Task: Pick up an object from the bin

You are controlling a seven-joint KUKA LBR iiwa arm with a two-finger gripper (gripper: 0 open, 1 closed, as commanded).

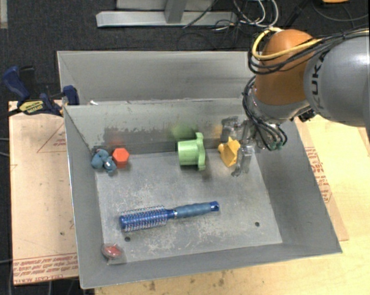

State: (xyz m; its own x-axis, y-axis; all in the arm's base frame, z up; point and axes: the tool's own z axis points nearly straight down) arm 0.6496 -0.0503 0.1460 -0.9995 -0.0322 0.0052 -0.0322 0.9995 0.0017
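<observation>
1. A green spool [191,153] lies on its side, far middle.
2. An orange piece [120,156] sits just beside a blue lump [102,161], far left.
3. A blue hairbrush [166,215] lies nearer; a pinkish ball [112,251] sits near left.

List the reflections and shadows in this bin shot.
Camera view: the bin's back wall mirrors faint smears of the green spool and the orange ball; the blue hairbrush casts a thin shadow on the floor just below itself; a small dark shadow lies under the gripper beside the yellow piece.
</observation>
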